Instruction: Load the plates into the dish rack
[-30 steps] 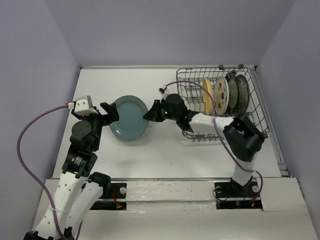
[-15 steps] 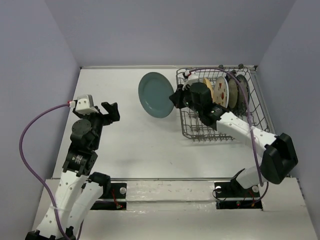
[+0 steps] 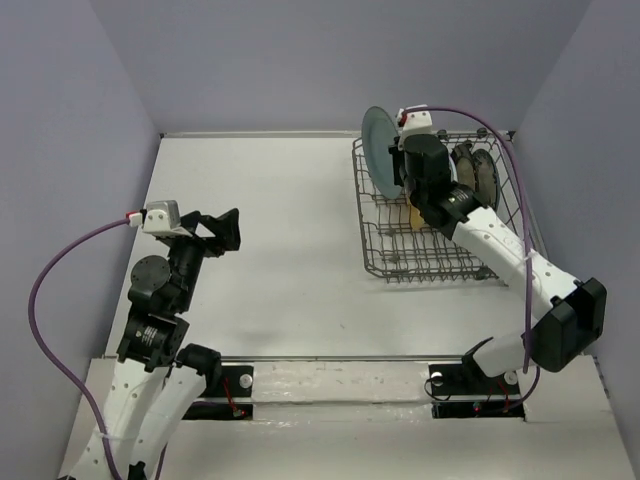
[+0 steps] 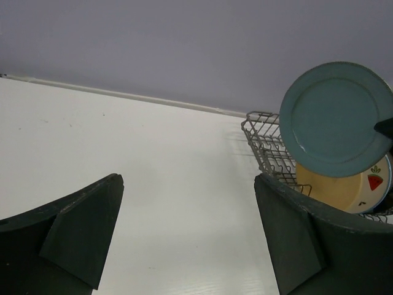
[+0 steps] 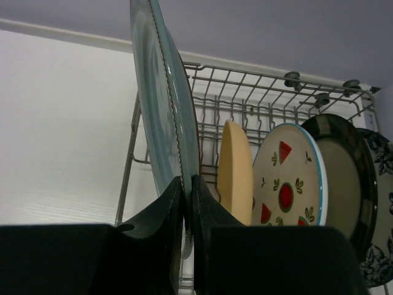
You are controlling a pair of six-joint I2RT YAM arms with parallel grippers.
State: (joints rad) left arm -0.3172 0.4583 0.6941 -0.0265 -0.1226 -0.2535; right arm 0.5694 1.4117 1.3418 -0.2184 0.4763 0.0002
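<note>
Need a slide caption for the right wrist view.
Right gripper clamps the teal plate upright by its rim, beside the yellow plate and fruit-marked plate standing in the dish rack.

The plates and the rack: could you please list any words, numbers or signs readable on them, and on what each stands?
None can be read. The teal plate is plain; the white plate bears red fruit and green leaf pictures; the rack shows no label.

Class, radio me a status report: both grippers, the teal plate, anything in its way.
Left gripper open, empty. Right gripper shut on teal plate, upright above dish rack. Slot beside yellow plate looks free.
</note>
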